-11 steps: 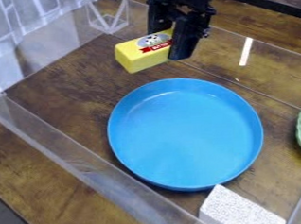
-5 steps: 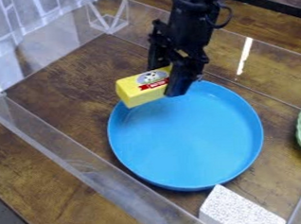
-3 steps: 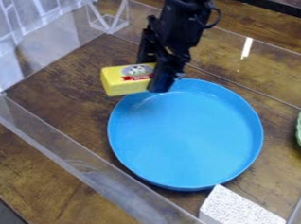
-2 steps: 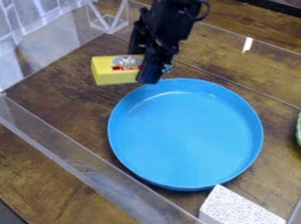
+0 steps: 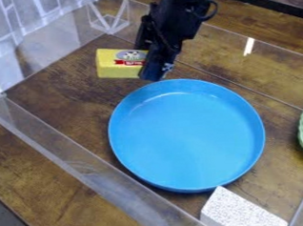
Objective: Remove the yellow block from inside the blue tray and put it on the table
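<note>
Gripper [image 5: 146, 60] pinching 1 yellow block [image 5: 118, 63] beside the blue tray [image 5: 186, 135].

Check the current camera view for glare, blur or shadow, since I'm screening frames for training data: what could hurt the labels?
In the camera view, the acrylic walls show pale, streaky reflections; the blue tray has glare along its inner far rim; the yellow block has a label too coarse to read; the dark gripper shows little inner detail.

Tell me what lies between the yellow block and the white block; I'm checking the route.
The blue tray lies between the yellow block and white block in the camera view.
</note>
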Controlling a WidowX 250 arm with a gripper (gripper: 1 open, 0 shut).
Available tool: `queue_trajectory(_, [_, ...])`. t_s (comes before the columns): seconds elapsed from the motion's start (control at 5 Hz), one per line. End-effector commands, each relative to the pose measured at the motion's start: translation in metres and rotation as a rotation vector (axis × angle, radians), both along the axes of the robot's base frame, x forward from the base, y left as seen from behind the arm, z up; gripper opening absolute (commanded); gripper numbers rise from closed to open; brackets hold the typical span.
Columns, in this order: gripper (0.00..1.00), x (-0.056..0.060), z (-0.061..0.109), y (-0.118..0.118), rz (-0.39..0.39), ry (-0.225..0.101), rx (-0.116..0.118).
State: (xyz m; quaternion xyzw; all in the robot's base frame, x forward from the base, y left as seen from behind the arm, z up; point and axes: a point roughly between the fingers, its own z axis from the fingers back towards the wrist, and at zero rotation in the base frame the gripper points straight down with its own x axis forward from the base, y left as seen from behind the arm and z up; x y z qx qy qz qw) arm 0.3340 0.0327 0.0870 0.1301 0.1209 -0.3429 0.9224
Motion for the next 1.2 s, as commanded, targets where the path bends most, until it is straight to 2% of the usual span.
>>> queue_trajectory(0.0, [0.0, 0.0, 0.025, 0.01, -0.047, -0.076, 0.005])
queue_trajectory(0.4, [0.0, 0.008, 0.007, 0.01, -0.006, -0.058, 0.026])
queue_trajectory(0.6, [0.0, 0.004, 0.01, 0.021, 0.021, -0.046, 0.041])
queue_trajectory(1.0, [0.0, -0.015, 0.005, 0.039, -0.023, -0.021, 0.064])
